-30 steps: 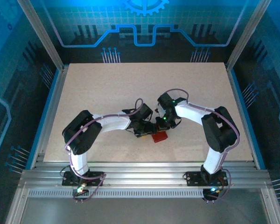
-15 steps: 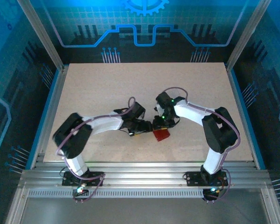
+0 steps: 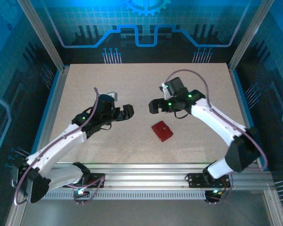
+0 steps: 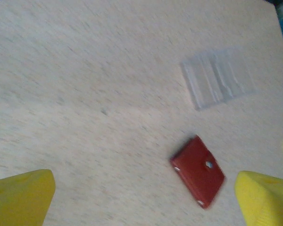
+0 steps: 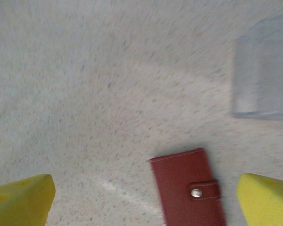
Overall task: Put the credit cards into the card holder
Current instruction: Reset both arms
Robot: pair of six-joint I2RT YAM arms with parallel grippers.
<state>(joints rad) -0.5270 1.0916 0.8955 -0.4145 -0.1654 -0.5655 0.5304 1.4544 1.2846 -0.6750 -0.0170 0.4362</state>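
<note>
A: Biggest first. Tabletop [image 3: 146,84]?

B: Pale speckled board, flat, framed by metal rails.

A: Arms?

B: Left arm [image 3: 66,141] reaches up from its base at the near left. Right arm [image 3: 217,125] reaches up from the near right. Both lean toward the middle, wrists facing each other with a gap between.

A: Left pincer [image 3: 127,111] state?

B: Released. In the left wrist view the left pincer [image 4: 141,202] has its yellow fingertips [image 4: 19,197] at opposite edges, with nothing held between them. It is off the surface, grasping nothing.

A: Right pincer [image 3: 153,107]?

B: Same, released. In the right wrist view the right pincer [image 5: 141,197] shows its yellow pads [image 5: 264,197] wide apart and empty, looking down at the board.

A: Card holder [image 3: 162,131]?

B: Dark red and folded shut, lying flat on the tabletop. It sits nearer the front edge than both pincers, just right of the gap between them, and nothing touches it. It also shows from the left wrist [image 4: 197,171] and the right wrist [image 5: 188,186].

A: Credit cards [image 4: 218,77]?

B: A pale see-through rectangle, flat on the tabletop, apart from the card holder and not inside it. Its edge also shows at the upper right of the right wrist view [image 5: 264,70]. It's too blurry to count the cards.

A: Smallest?

B: Snap tab [image 5: 195,192], closed over the holder's edge, metal stud visible [image 4: 208,164].
</note>
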